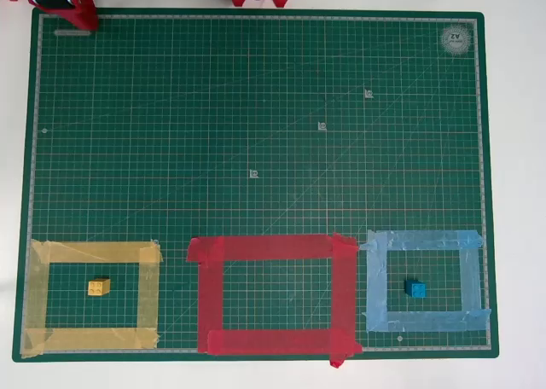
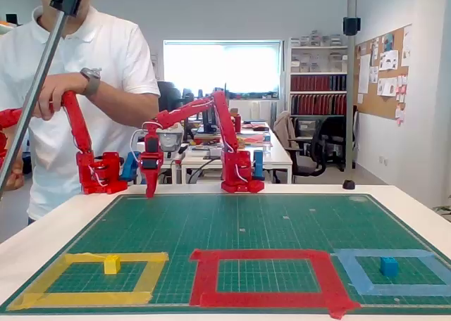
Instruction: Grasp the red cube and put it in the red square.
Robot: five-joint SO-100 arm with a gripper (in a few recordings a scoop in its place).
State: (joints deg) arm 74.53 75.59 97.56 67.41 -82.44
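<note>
Red square [image 1: 270, 247]: a frame of wide, ragged red tape, lower centre of the overhead view, gridded green mat [image 1: 256, 107] showing inside. Yellow cube [image 1: 99, 287] and blue cube [image 1: 415, 288] lie in the neighbouring tape frames. In the fixed view, the red plastic gripper [image 2: 149, 191] points down at the mat's far left edge. Its jaw opening, and any red cube within, cannot be told.
</note>
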